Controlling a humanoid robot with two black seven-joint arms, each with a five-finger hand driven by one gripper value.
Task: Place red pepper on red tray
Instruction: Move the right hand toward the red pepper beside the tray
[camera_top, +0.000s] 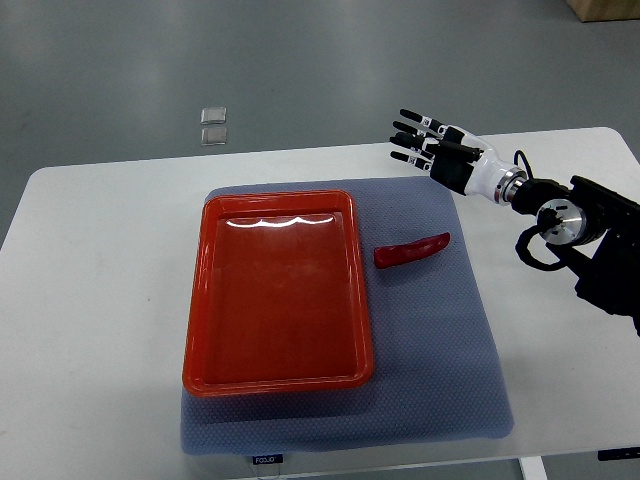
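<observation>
Red pepper (411, 249) lies on a blue-grey mesh mat (440, 380), just beside the right rim of a red tray (198, 330) and apart from it, its pointed end aimed toward the robot's right arm. The tray sits on the same mat, its glossy floor catching a streak of ceiling light near the far wall. Above the far right corner of the mat hangs the right hand (432, 146), fingers (409, 129) spread wide and holding nothing, its arm reaching in from the picture's right edge across a white table (90, 300). Hand and pepper are well apart. Beyond the table's far edge, two small clear squares (213, 125) rest on the grey floor.
</observation>
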